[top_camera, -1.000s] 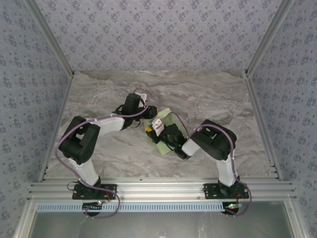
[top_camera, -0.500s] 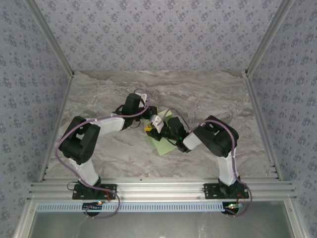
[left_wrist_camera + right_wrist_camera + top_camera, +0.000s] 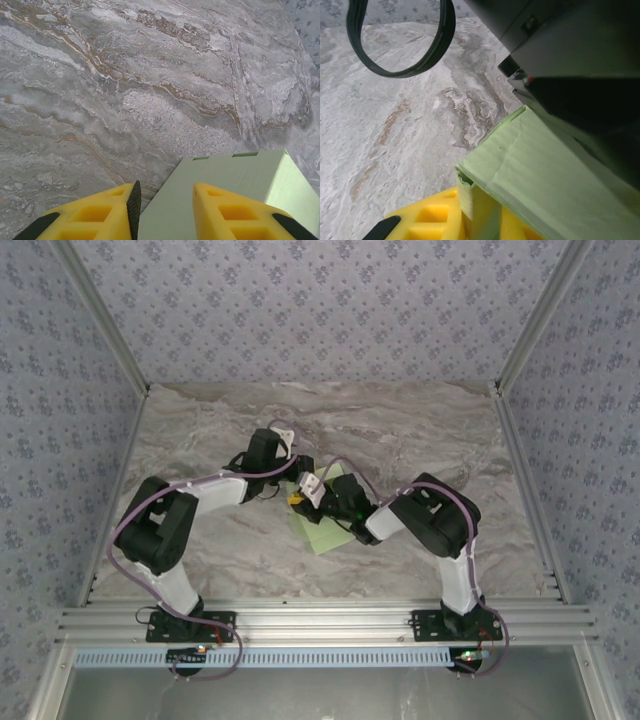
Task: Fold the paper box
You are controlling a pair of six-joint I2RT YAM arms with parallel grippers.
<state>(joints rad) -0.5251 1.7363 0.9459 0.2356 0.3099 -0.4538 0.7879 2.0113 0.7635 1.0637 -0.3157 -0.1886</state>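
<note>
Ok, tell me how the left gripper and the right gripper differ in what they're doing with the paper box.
The left gripper has its jaws apart above the flat top of the paper box, with nothing visibly pinched; the right gripper has its jaws clamped on a thin edge of it. One left finger hangs over the marbled table, while both right fingers flank the card. Both have yellow fingers and work the same box.

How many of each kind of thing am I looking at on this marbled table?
Robot arms: 2 (left arm, right arm)
Pale green paper box: 1
Total: 3
</note>
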